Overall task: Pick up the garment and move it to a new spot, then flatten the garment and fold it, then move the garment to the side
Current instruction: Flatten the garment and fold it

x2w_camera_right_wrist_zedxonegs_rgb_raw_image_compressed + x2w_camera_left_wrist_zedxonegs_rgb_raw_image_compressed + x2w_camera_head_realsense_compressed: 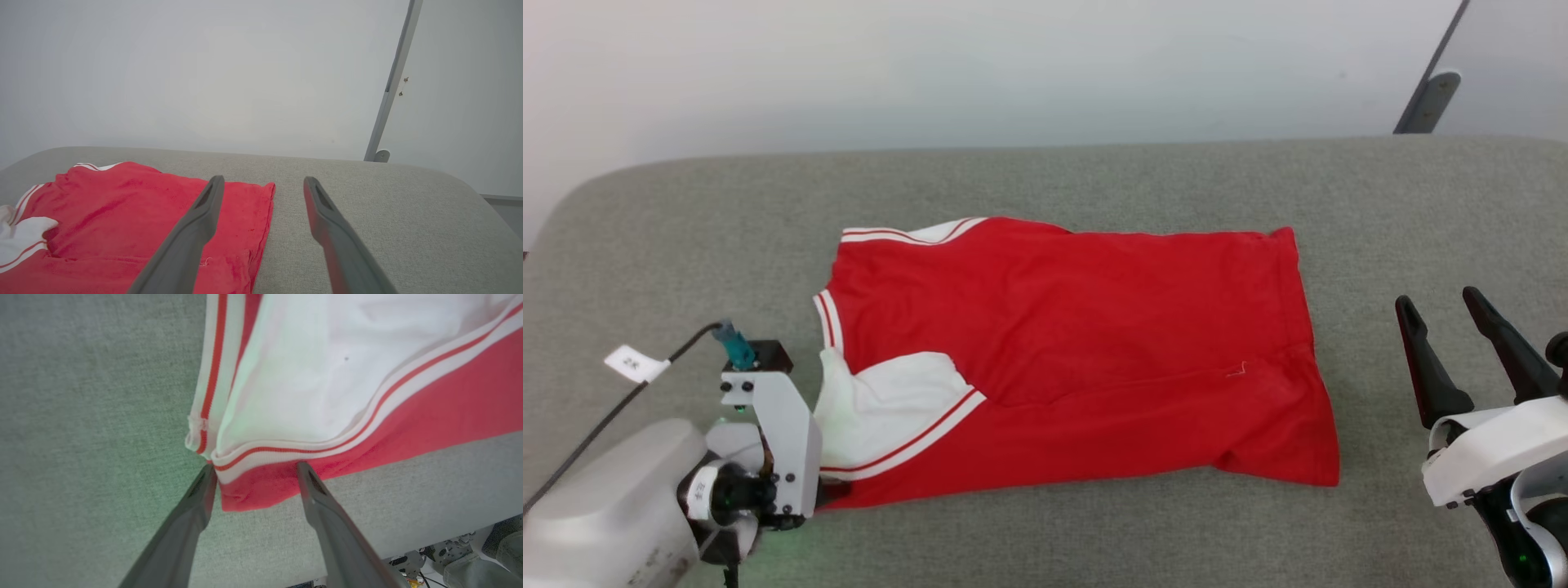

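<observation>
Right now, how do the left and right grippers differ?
The left gripper straddles a corner of the garment beside its white sleeve; the right gripper hangs off the garment, over grey surface. The left gripper points down at it; the right gripper points toward the wall. Shared: both open, neither gripping anything.

Red garment (1078, 351) with white sleeves and red-and-white striped trim, folded into a rough rectangle and lying flat. One sleeve-end corner sits between the spread fingers of the left gripper (255, 469); the opposite edge lies well apart from the right gripper (1437, 296).
</observation>
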Available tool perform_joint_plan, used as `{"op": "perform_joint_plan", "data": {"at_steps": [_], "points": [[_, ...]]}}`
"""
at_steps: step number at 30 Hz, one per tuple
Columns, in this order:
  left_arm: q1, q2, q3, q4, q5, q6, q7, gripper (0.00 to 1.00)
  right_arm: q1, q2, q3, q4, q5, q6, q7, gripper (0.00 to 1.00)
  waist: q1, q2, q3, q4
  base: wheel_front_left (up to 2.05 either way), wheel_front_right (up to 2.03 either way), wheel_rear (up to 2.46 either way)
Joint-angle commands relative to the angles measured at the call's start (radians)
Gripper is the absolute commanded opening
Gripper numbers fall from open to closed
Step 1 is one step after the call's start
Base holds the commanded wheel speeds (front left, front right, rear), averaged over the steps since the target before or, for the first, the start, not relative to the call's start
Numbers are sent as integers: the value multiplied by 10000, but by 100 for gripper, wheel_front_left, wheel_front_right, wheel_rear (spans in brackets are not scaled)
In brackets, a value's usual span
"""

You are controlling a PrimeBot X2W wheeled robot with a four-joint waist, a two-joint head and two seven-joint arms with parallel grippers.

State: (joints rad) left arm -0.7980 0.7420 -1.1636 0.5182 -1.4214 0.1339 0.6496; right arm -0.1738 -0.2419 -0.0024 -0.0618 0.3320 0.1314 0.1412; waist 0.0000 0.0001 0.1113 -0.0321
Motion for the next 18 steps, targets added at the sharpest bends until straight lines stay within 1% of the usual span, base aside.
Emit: {"op": "perform_joint_plan", "data": {"at_steps": [1, 3, 8, 11, 12, 13, 14, 18], "points": [[128, -194, -22, 301, -2, -189, -15, 100, 93, 55, -67, -81, -88, -16, 43, 100, 0, -1, 144, -123, 0, 0, 0], [138, -406, -6, 761, -20, -351, -146, 100, 134, 134, -116, -127, -70, -16, 61, 100, 0, -1, 209, -167, 0, 0, 0], [304, -982, -69, 1756, -189, -781, -78, 100, 221, 274, -245, -202, -47, -16, 291, 100, 0, -1, 351, -243, 0, 0, 0], [311, -1252, -85, 2165, -333, -1035, 101, 100, 449, 211, -115, -133, 170, -16, 1009, 100, 0, -1, 432, -249, 0, 0, 0], [311, -1252, -85, 2165, -333, -1035, 101, 100, 449, 211, -115, -133, 170, -16, 1009, 100, 0, -1, 432, -249, 0, 0, 0], [293, -1338, -105, 2250, -340, -1168, 131, 56, 497, 182, -37, -151, 254, -16, 1350, 100, 0, -1, 465, -245, 0, 0, 0], [265, -1412, -110, 2340, -316, -1274, 126, 0, 514, 168, 21, -190, 369, -16, 1688, 100, 0, -1, 497, -237, 0, 0, 0], [110, -1670, -168, 2553, -269, -1591, 226, 0, 585, 96, 109, -149, 639, -16, 2930, 100, 0, -1, 691, -135, 0, 0, 0]]}}
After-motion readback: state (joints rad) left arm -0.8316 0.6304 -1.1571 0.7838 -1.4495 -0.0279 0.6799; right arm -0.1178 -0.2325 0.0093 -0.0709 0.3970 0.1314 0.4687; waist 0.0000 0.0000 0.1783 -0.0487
